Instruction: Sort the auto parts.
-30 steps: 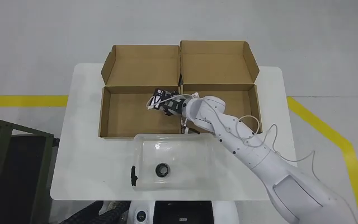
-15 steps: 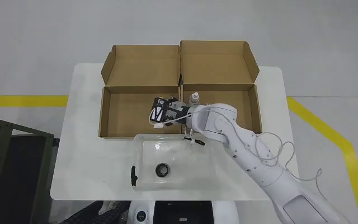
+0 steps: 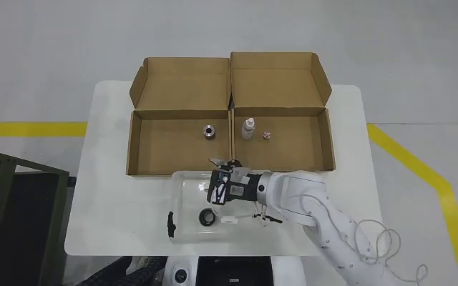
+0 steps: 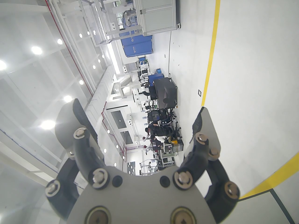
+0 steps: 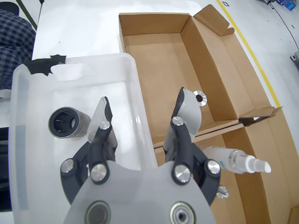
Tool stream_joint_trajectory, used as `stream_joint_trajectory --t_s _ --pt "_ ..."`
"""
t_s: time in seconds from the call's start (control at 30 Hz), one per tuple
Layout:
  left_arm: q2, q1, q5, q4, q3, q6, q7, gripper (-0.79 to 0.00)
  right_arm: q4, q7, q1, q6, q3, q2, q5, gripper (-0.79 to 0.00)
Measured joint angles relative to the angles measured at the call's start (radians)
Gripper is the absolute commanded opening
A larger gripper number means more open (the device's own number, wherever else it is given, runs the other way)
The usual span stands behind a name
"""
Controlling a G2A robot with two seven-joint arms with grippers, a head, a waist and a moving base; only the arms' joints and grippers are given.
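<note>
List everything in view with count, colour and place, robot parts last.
White table: one, white, under everything.
Brown open cardboard boxes: two, brown, side by side.
Clear rectangular plastic bin: one, clear, before the boxes.
Cylindrical metal bearing: one, silver-black, in bin.
Silver metal ring: one, silver, left box.
White spray bottle: one, white, right box.
Small silvery metal part: one, silvery, right box.
Black jagged scrap: one, black, bin's rim.
Right gripper: one, grey-black, open, over bin's rim.
Left gripper: one, grey-black, open, facing the room.

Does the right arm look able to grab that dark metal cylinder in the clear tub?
Probably yes: the open right pincer hovers well above and behind the cylinder, nothing between them.
</note>
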Motion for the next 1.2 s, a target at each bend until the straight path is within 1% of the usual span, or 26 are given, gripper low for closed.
stream_joint_trajectory --t_s 0.1,0.23,0.53,0.7,0.77,0.93,1.2 --pt "0.000 0.000 0.000 0.000 0.000 0.000 0.000 0.000 -0.046 -0.013 -0.065 -0.028 0.021 0.014 -0.021 -0.259" --pt "0.000 0.000 0.000 0.000 0.000 0.000 0.000 0.000 -0.065 -0.034 -0.129 -0.062 0.038 0.029 -0.044 -0.259" --pt "0.000 0.000 0.000 0.000 0.000 0.000 0.000 0.000 -0.073 -0.077 -0.195 -0.116 0.043 0.049 -0.104 -0.252" --pt "0.000 0.000 0.000 0.000 0.000 0.000 0.000 0.000 -0.044 -0.082 -0.198 -0.137 0.021 0.055 -0.138 -0.246" --pt "0.000 0.000 0.000 0.000 0.000 0.000 0.000 0.000 -0.027 -0.089 -0.191 -0.134 0.008 0.054 -0.147 -0.259" --pt "0.000 0.000 0.000 0.000 0.000 0.000 0.000 0.000 0.023 -0.105 -0.157 -0.116 -0.029 0.049 -0.162 -0.259" --pt "0.000 0.000 0.000 0.000 0.000 0.000 0.000 0.000 0.073 -0.099 -0.102 -0.104 -0.090 0.038 -0.163 -0.249"
